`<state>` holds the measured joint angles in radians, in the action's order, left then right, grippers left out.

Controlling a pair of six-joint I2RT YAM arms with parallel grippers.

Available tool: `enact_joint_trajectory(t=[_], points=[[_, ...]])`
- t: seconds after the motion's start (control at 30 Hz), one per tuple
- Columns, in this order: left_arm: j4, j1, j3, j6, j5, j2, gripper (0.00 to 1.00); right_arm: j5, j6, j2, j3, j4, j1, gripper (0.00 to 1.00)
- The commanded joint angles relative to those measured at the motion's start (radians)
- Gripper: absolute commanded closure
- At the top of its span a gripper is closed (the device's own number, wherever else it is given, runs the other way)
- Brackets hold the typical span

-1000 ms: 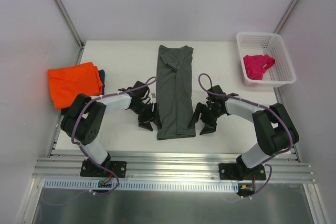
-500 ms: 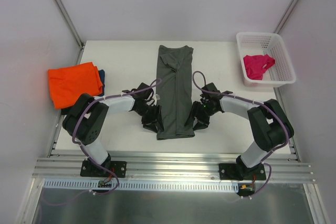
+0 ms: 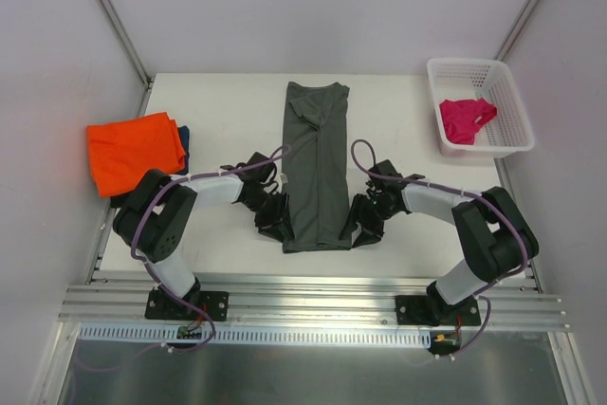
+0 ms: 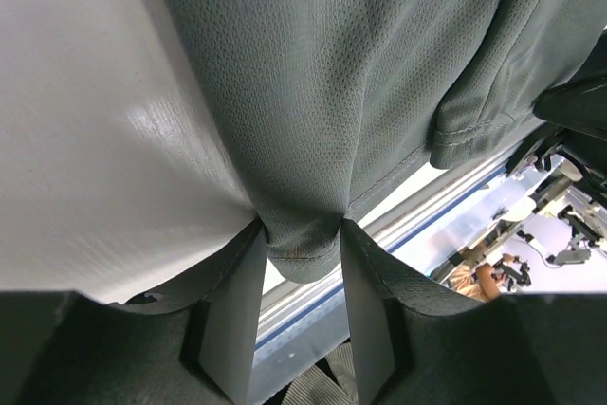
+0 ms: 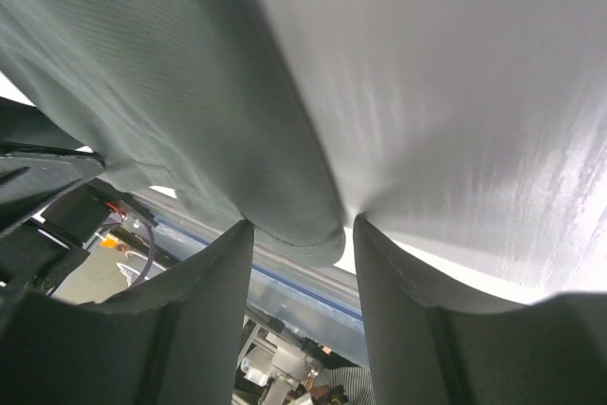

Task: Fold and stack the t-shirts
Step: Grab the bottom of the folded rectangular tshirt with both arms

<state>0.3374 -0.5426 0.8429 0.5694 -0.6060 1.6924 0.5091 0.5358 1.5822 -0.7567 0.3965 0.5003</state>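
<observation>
Top external, dark grey t-shirt (image 3: 316, 163) lengthwise near-to-far, collar far, left tool (image 3: 284, 228) and right tool (image 3: 357, 230) gripping near hem.

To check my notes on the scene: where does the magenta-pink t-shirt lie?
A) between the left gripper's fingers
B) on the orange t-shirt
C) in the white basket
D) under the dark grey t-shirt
C: the magenta-pink t-shirt lies inside the white basket, at the far right.

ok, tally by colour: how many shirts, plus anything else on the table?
dark grey t-shirt: 1
orange t-shirt: 1
navy t-shirt, mostly under the orange one: 1
magenta t-shirt: 1
white basket: 1
Total: 5
</observation>
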Motion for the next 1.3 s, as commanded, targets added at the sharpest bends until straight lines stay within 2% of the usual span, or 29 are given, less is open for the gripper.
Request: enact_joint_trajectory(t=[0.0, 0.23, 0.3, 0.33, 0.43, 0.47, 0.5, 0.7, 0.9, 1.27], points=[[-0.012, -0.011, -0.004, 0.012, -0.034, -0.007, 0.63, 0.014, -0.014, -0.039, 0.013, -0.01, 0.003, 0.5], [-0.015, -0.023, 0.008, 0.004, -0.047, 0.009, 0.64, 0.034, -0.022, -0.014, -0.012, -0.054, 0.003, 0.54], [-0.018, -0.023, 0.007, 0.004, -0.049, 0.01, 0.66, 0.035, -0.026, -0.007, -0.018, -0.064, 0.001, 0.55], [-0.023, -0.025, 0.007, 0.001, -0.054, 0.012, 0.72, 0.045, -0.027, -0.004, -0.02, -0.07, 0.0, 0.56], [-0.026, -0.025, 0.005, 0.003, -0.058, 0.012, 0.87, 0.055, -0.027, 0.001, -0.02, -0.099, 0.001, 0.67], [-0.024, -0.023, 0.005, 0.003, -0.058, 0.012, 0.98, 0.055, -0.027, -0.001, -0.018, -0.1, 0.001, 0.86], [-0.024, -0.025, 0.005, 0.003, -0.055, 0.009, 1.0, 0.049, -0.028, -0.004, -0.026, -0.081, 0.001, 1.0], [-0.006, -0.023, 0.041, -0.022, -0.048, -0.008, 1.0, 0.026, -0.066, -0.053, -0.033, -0.051, -0.002, 1.0], [0.049, -0.014, 0.093, -0.086, -0.032, -0.072, 1.0, 0.006, -0.155, -0.111, -0.108, 0.01, -0.034, 1.0], [0.135, 0.084, 0.168, -0.166, -0.014, -0.194, 1.0, -0.021, -0.257, -0.174, -0.256, 0.103, -0.097, 1.0]])
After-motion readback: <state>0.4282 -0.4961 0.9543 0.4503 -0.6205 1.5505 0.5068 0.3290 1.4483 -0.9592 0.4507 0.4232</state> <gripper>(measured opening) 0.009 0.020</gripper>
